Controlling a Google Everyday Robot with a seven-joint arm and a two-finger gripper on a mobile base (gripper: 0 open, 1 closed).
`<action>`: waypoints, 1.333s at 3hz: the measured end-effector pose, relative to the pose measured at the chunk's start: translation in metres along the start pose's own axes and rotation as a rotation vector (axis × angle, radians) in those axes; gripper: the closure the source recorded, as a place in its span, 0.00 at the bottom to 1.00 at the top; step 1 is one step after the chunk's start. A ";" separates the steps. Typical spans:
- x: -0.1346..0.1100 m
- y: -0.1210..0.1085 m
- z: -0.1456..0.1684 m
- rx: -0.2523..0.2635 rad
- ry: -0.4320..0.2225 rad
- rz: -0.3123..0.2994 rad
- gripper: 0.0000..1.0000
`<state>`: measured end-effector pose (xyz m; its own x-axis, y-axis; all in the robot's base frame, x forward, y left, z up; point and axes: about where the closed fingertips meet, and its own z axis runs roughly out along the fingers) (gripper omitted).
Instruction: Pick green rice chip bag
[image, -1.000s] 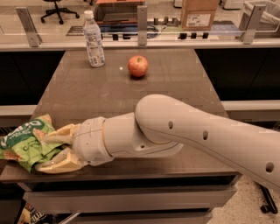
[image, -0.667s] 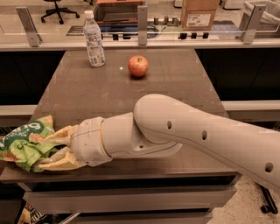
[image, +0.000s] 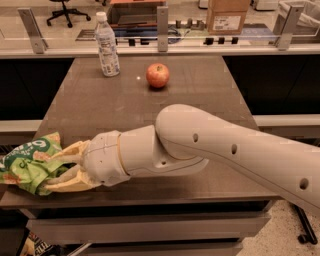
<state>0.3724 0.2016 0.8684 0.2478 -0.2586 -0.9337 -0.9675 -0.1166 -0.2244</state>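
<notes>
Tool (image: 54, 170) is pinching the bag (image: 22, 164) at the table's (image: 200, 105) near-left corner, fingers closed on it.

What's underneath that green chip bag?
The green rice chip bag sits over the table's front-left corner, its left end past the edge. The tool grips its right side; whatever's directly beneath is hidden.

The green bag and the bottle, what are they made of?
The green rice chip bag looks like thin printed foil or plastic film: it is crumpled where the gripper meets it at the near left edge of the table. The bottle looks like clear plastic: see-through, white cap.
</notes>
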 end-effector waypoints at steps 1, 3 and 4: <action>-0.010 -0.019 -0.013 -0.036 -0.083 -0.047 1.00; -0.060 -0.065 -0.048 -0.047 -0.178 -0.158 1.00; -0.087 -0.078 -0.066 -0.022 -0.169 -0.206 1.00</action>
<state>0.4297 0.1697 0.9860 0.4254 -0.0639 -0.9027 -0.8958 -0.1718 -0.4099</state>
